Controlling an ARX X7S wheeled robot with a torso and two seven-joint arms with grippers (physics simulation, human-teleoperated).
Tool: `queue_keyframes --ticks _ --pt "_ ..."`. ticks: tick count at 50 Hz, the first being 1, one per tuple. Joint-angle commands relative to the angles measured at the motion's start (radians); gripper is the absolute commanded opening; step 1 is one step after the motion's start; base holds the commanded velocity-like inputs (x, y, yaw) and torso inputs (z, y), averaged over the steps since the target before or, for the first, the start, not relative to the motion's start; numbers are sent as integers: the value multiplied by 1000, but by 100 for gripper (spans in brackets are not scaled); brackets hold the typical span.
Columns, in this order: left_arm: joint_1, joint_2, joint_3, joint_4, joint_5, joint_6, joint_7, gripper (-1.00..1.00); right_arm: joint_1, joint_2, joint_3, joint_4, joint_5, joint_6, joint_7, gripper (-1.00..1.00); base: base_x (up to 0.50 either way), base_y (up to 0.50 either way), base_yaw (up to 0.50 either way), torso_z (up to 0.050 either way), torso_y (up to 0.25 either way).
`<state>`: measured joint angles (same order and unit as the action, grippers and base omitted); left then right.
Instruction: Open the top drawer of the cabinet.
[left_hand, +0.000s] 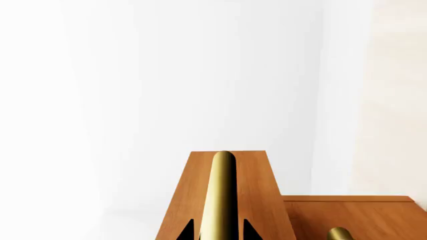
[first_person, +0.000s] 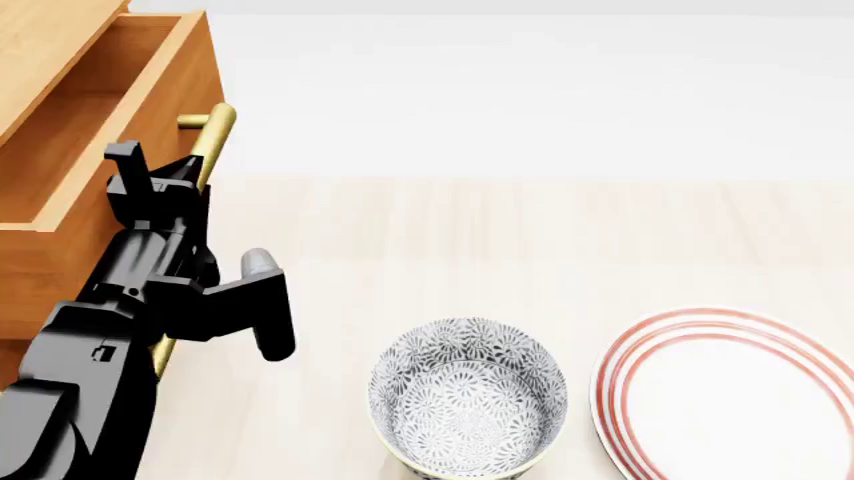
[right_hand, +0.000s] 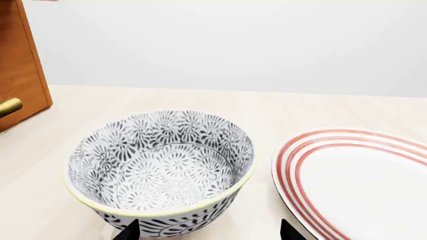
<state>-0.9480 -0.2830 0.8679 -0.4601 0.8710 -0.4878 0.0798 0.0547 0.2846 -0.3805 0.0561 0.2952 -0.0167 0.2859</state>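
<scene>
Left arm matte black, blocky, angular links, pale grey highlights

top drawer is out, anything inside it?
In the head view the top drawer shows only bare wood floor and walls in its visible part. The cabinet top covers its back, and the left pincer is at its brass handle.

The top drawer was orange-brown wood grain, its bar handle brass. The left arm was black with a grey patch. The bowl wore a grey-and-white floral pattern with a pale yellow rim. The plate was white, ringed with red stripes. The tabletop was pale beige wood.
</scene>
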Motion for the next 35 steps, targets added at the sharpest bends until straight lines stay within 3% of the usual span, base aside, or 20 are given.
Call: queue_keyframes --ticks 1,29,30,35 --pt "-30 80 37 5 -22 19 47 -100 2 -13 17 -5 -12 3 -21 100 17 0 -5 0 0" --pt "-28 118 49 37 -32 22 41 -100 7 -7 2 3 -9 1 -22 100 5 0 -5 0 0" --pt "-28 117 48 38 -32 21 40 100 7 -7 2 3 -9 1 -22 100 0 0 0 0 0" --pt "-36 118 37 33 -36 8 37 100 9 -6 2 6 -4 7 -21 100 0 0 0 0 0"
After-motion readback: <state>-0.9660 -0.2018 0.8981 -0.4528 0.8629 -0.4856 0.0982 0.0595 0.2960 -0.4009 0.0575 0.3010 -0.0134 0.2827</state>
